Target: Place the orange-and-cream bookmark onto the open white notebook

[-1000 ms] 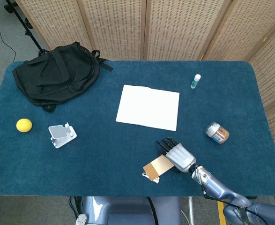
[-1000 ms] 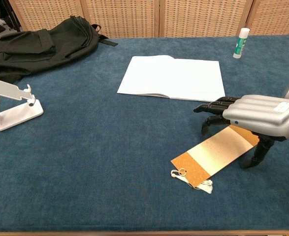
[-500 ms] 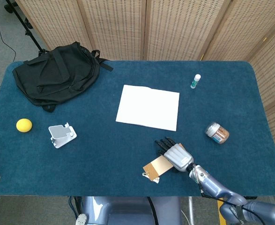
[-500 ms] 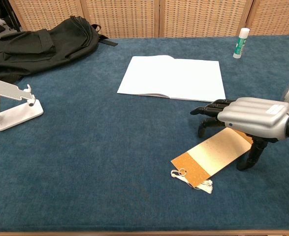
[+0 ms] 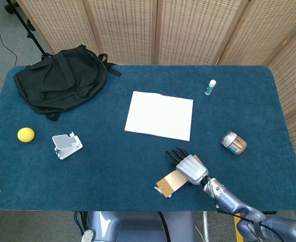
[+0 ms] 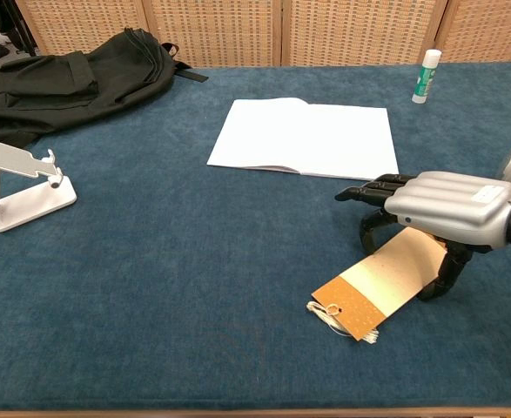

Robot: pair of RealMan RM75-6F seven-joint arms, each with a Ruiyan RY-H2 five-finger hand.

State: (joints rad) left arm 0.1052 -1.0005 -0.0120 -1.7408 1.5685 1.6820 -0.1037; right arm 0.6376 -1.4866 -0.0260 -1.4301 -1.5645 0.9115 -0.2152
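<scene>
The bookmark (image 6: 383, 283) has shifted since a moment ago: its tasselled orange end now lies further right and nearer the table's front edge, and the card seems tilted, its cream end raised under the right hand (image 6: 442, 209) while the orange end rests on the blue cloth. The thumb and fingertips (image 6: 366, 239) sit at either side of the cream end, so the hand appears to be pinching it, which suggests the grasp is just taking and the lift is starting. The open white notebook (image 6: 305, 138) lies well apart, further back, bare. The left hand is out of both views
</scene>
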